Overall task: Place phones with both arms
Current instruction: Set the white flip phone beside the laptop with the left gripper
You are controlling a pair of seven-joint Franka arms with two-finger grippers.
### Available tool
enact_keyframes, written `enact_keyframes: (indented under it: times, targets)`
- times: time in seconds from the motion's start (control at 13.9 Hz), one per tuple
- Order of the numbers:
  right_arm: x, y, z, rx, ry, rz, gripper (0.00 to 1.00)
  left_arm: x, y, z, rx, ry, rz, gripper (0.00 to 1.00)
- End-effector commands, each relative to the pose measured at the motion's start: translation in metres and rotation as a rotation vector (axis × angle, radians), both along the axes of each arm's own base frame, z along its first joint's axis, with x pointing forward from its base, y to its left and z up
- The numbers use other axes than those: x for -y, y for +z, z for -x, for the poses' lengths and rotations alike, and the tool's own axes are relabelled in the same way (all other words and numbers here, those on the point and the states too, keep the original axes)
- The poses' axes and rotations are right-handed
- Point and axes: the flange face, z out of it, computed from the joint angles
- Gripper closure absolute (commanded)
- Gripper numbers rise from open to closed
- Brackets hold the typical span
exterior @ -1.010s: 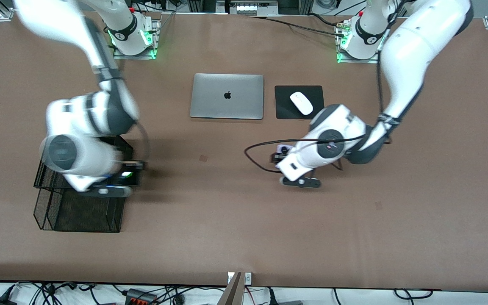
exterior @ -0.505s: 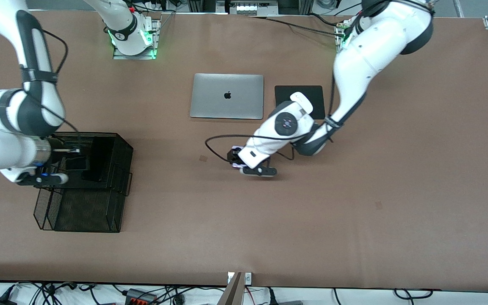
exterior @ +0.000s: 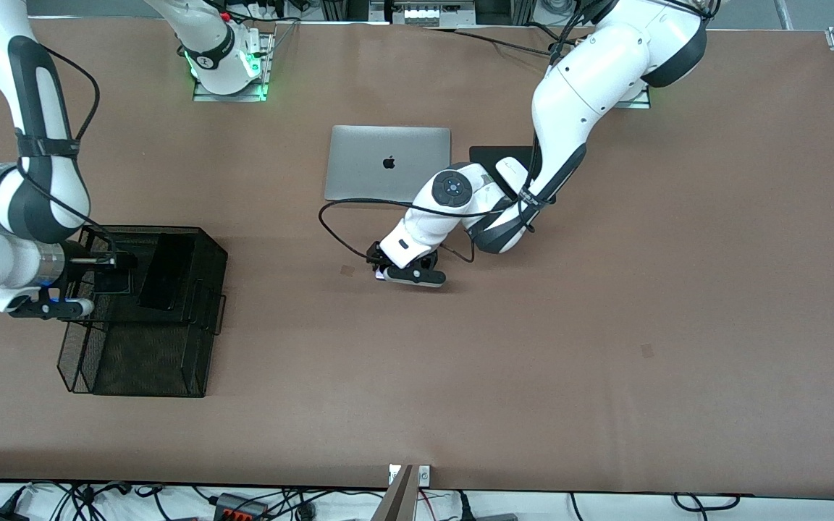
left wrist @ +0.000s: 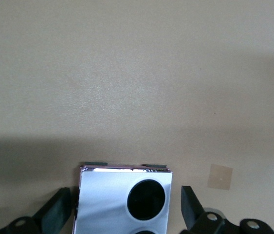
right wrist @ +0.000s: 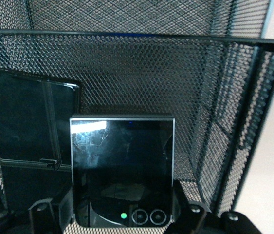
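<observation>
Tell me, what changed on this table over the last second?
The left gripper carried the lilac-white phone toward the right arm's end, and its fingers now stand apart beside it. The right gripper, shut on the folded black phone, drew back over the mesh basket. The laptop, the mouse and the long black phone stayed put.

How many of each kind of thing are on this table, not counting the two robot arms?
Phones: 3 (long black slab, small black folded phone, lilac-white phone)
Laptop: 1
Computer mouse: 1
Mouse pad: 1
Black mesh basket: 1
Total: 7
</observation>
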Motion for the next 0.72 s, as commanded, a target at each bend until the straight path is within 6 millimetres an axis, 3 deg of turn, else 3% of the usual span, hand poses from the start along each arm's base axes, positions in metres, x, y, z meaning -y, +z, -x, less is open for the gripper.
enact_keyframes:
  times: [0.0, 0.07, 0.22, 0.36, 0.43, 0.58, 0.65]
  targets:
    - [0.018, -0.016, 0.006, 0.029, 0.043, -0.003, 0.77, -0.013, 0.007, -0.012, 0.026, 0.017, -0.020, 0.00]
    - [0.021, -0.019, 0.008, 0.027, 0.039, -0.006, 0.61, -0.018, 0.018, -0.017, 0.025, 0.021, -0.038, 0.00]
    - [0.020, -0.012, 0.005, 0.036, 0.032, -0.002, 0.00, -0.038, 0.056, -0.032, -0.017, 0.025, -0.146, 0.00]
    - [0.007, 0.017, 0.000, 0.076, 0.041, 0.001, 0.00, -0.062, 0.095, -0.043, -0.053, 0.036, -0.232, 0.00]
    - [-0.010, 0.032, -0.006, 0.079, 0.059, 0.001, 0.00, -0.069, 0.110, -0.041, -0.079, 0.016, -0.271, 0.00]
    - [-0.055, 0.068, -0.020, 0.101, 0.099, 0.007, 0.00, -0.109, 0.140, -0.052, -0.115, -0.064, -0.386, 0.00]
    - [-0.088, 0.074, -0.025, 0.119, 0.108, 0.012, 0.00, -0.132, 0.158, -0.059, -0.134, -0.103, -0.439, 0.00]
